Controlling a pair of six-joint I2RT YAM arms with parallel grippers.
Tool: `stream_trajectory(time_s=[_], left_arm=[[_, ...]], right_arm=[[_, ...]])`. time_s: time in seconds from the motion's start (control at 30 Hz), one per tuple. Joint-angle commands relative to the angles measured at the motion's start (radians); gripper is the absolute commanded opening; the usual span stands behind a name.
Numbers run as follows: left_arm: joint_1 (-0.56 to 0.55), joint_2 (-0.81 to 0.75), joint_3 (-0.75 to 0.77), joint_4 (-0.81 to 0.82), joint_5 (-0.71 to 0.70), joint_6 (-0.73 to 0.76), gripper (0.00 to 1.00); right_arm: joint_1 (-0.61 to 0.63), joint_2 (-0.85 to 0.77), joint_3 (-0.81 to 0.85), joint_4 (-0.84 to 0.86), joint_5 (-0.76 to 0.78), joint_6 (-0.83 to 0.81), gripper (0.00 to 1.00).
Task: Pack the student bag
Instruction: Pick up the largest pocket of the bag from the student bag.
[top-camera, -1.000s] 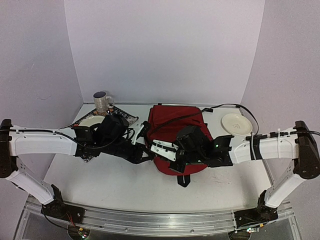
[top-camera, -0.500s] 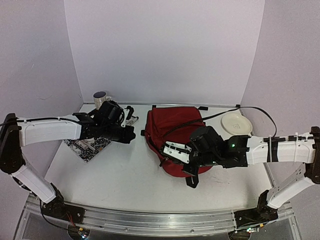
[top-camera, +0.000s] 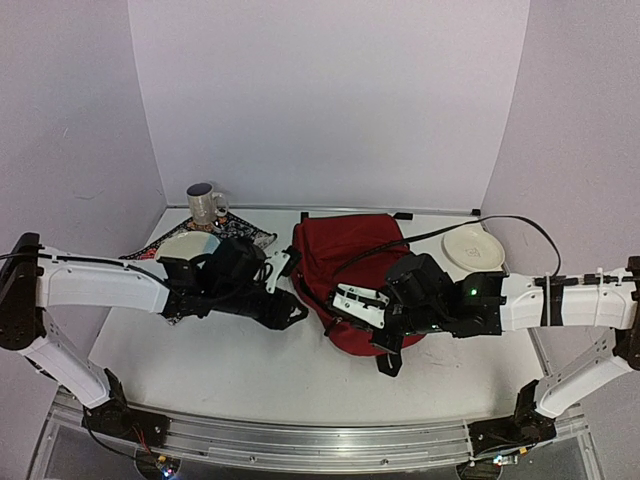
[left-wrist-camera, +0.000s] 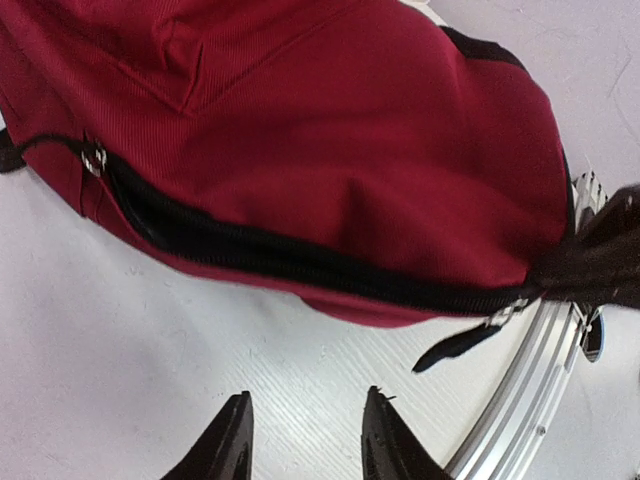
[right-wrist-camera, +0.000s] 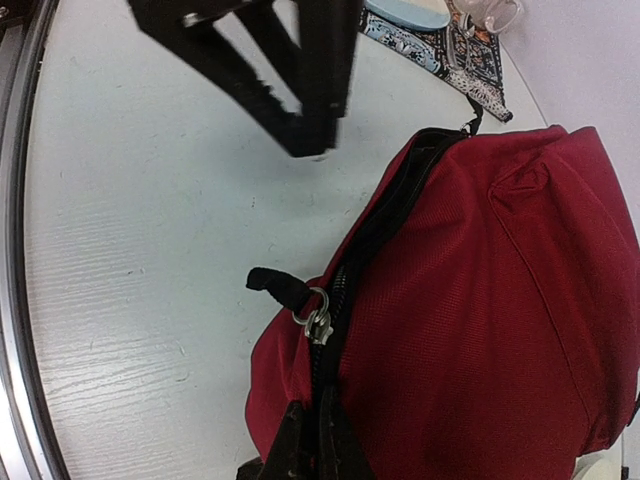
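Note:
The dark red student bag lies on the white table, its black zip running along the left edge. My left gripper hovers low over the table just left of the bag's near corner. It is open with nothing between its fingers. My right gripper is shut on the bag's zip edge at the near end. Just ahead of it sits a silver zip slider with a black pull tab. A second slider is at the zip's far end.
A mug stands at the back left, behind a patterned mat bearing a pale plate. Another plate lies at the back right. A black cable runs over the bag. The metal rail marks the table's front edge.
My left gripper swung out toward the mat, then came back beside the bag's near left corner, and its jaws opened. The right gripper stayed shut on the bag, which shifted slightly.

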Motion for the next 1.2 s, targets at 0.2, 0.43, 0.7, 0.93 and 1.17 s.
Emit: stream_trajectory(time_s=[0.2,0.43,0.7,0.93,1.17], left_arm=[[-0.053,-0.077,-0.129,0.305,0.076,-0.023,0.61],[-0.085,0.02,-0.106,0.392,0.103,-0.006,0.7],[-0.097,0.123,-0.04,0.406,0.119,0.036,0.66],[-0.097,0.161,0.006,0.41,0.157,0.056,0.33],[-0.095,0.088,-0.038,0.406,0.066,0.053,0.0]], right_arm=[[0.003,-0.018,0.026,0.037,0.014,0.019,0.0],[0.003,-0.006,0.039,0.037,0.01,0.019,0.0],[0.004,-0.005,0.045,0.036,0.006,0.017,0.0],[0.003,0.004,0.043,0.034,0.003,0.017,0.0],[0.003,-0.023,0.026,0.008,0.02,0.014,0.0]])
